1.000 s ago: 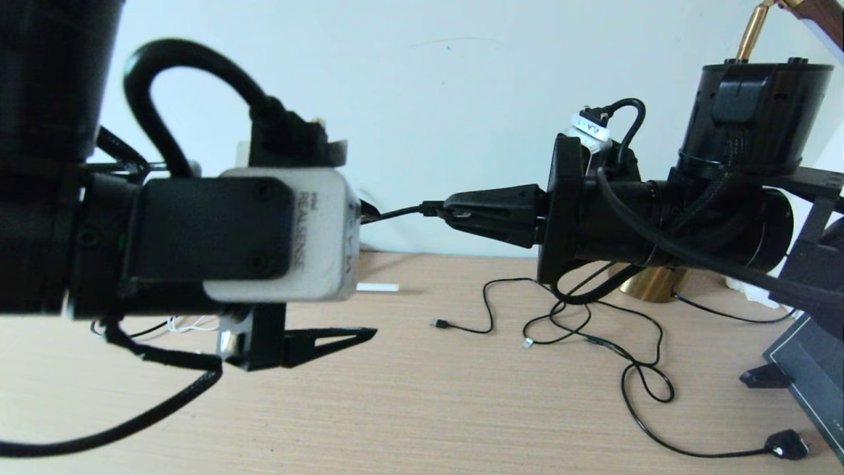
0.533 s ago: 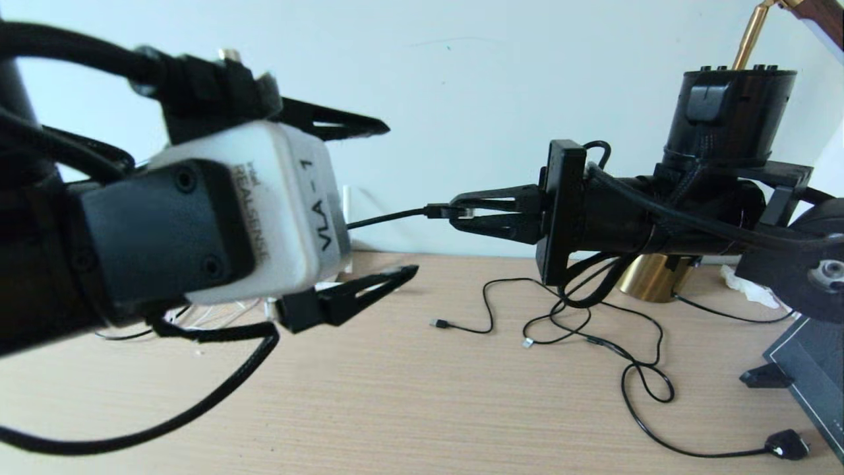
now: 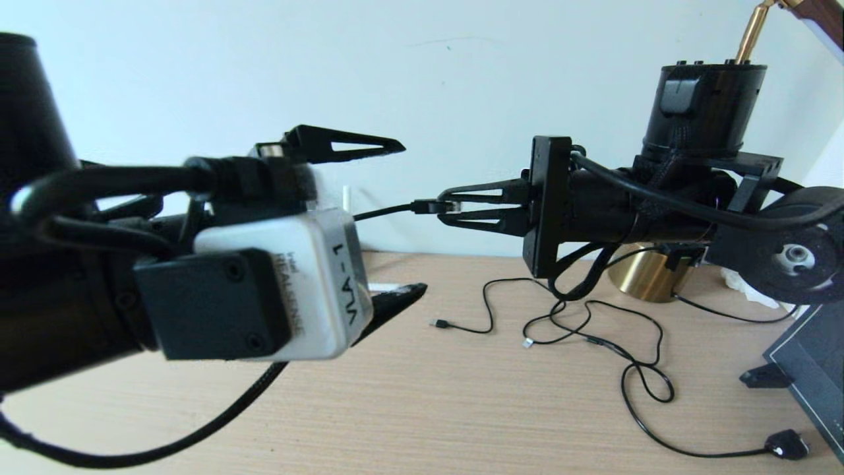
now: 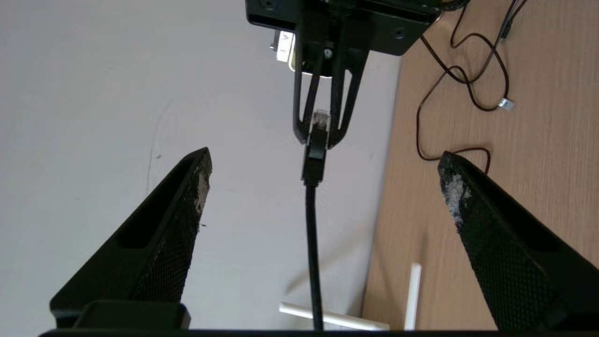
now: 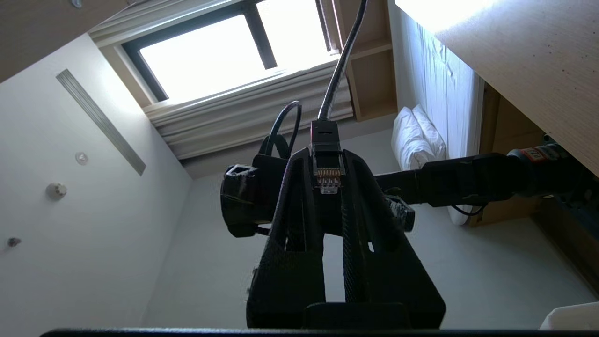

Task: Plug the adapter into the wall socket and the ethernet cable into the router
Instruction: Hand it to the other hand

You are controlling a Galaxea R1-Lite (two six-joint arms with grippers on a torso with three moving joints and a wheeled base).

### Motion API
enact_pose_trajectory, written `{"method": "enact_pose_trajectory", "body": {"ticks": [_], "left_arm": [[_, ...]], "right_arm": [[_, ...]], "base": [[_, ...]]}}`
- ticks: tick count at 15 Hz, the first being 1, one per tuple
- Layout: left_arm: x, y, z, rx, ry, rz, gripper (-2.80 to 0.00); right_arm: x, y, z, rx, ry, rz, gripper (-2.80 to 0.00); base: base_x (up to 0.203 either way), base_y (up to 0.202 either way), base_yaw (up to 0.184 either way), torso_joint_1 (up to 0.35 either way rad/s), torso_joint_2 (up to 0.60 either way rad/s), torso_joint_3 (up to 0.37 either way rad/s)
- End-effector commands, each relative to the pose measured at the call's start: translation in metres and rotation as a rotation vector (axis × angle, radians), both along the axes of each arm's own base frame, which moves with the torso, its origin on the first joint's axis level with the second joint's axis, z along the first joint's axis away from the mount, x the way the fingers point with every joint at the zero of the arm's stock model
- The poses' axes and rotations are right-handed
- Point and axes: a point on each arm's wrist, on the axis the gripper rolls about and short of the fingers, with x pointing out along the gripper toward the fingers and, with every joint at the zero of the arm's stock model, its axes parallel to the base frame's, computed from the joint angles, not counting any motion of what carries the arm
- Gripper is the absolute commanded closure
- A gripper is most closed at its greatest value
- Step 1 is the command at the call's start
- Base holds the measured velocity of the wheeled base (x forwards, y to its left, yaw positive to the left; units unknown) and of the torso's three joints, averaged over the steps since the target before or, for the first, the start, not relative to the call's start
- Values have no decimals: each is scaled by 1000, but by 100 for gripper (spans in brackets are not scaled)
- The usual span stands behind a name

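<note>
My right gripper (image 3: 444,207) is level above the desk, shut on the clear plug (image 5: 326,180) of the black ethernet cable (image 3: 386,212). The cable runs from it toward my left gripper (image 3: 401,218). That gripper is open wide, one finger above and one below the cable's line, short of the plug. In the left wrist view the cable (image 4: 311,224) passes between the open fingers without touching them. Of the router only white antennas (image 4: 327,317) show by the wall. The adapter and the wall socket are out of view.
Thin black USB cables (image 3: 593,333) lie tangled on the wooden desk (image 3: 461,409). A brass lamp base (image 3: 643,280) stands behind them by the wall. A dark stand (image 3: 808,373) is at the right edge.
My left wrist has rolled and its fingers have spread wider, now standing above and below the cable. My right gripper has turned and edged left with the plug.
</note>
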Motion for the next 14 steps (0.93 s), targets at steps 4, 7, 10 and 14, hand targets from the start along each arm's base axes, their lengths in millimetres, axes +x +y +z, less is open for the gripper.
{"method": "enact_pose_trajectory", "body": {"ticks": [4, 7, 10, 14], "left_arm": [[1, 0, -6, 15, -2, -22, -280], [-1, 0, -8, 22, -24, -62, -280], [0, -2, -11, 29, -22, -70, -280], [6, -9, -12, 26, -25, -72, -280]], "right_arm": [[-4, -3, 2, -18, 44, 36, 0], [-17, -10, 9, -22, 54, 82, 0], [-18, -13, 9, -23, 57, 84, 0], [-18, -30, 12, -17, 51, 73, 0]], "base": [[0, 0, 0, 0, 0, 0], [0, 0, 0, 0, 0, 0], [0, 0, 0, 0, 0, 0], [0, 0, 0, 0, 0, 0]]}}
